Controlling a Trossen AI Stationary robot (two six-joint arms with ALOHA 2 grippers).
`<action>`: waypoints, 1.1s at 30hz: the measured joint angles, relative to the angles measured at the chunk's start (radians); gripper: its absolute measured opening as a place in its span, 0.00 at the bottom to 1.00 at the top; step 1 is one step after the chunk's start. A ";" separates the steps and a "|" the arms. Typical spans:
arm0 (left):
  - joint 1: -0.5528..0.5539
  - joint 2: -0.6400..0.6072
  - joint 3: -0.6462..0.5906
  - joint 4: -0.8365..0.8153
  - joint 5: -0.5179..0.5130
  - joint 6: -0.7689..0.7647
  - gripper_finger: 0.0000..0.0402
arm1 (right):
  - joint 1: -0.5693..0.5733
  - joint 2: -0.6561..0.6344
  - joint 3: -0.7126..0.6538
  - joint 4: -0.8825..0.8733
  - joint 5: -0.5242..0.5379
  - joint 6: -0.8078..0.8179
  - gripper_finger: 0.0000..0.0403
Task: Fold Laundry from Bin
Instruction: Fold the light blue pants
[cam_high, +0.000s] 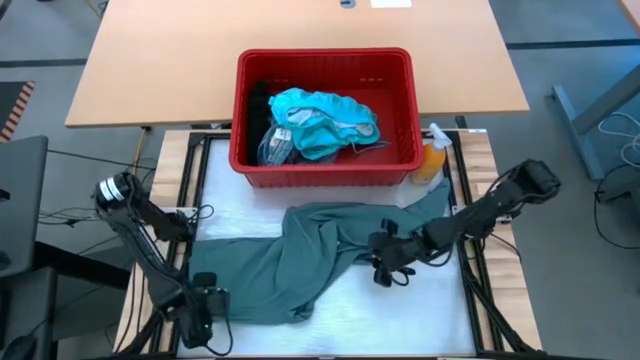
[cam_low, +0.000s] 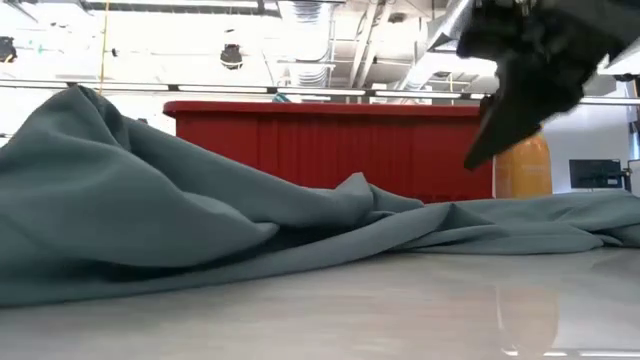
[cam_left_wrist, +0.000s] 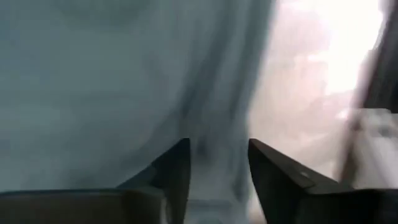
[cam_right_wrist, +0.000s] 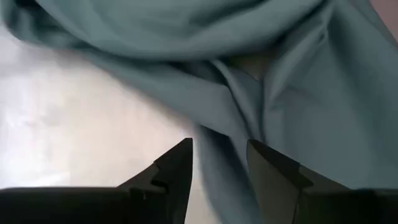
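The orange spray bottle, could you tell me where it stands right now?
In the high view the orange spray bottle stands just outside the red bin's right front corner, beside the grey-green garment.

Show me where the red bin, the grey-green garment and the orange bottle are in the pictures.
bin (cam_high: 322, 175): high view, on its near red wall.
grey-green garment (cam_high: 300, 260): high view, on the middle of the cloth spread on the table.
orange bottle (cam_high: 432, 160): high view, on its body beside the bin.

White table (cam_high: 400, 310), grey-green garment (cam_high: 300, 260), red bin (cam_high: 325, 165)
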 joint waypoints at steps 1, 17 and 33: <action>-0.001 -0.018 0.019 -0.030 -0.022 0.009 0.43 | 0.000 -0.001 0.000 0.000 0.001 -0.009 0.44; 0.266 0.084 0.026 0.561 -0.593 0.363 0.52 | -0.123 0.087 0.005 0.121 0.027 -0.100 0.44; 0.348 0.166 0.057 0.295 -0.405 0.390 0.50 | -0.119 0.306 0.012 -0.060 0.080 -0.102 0.24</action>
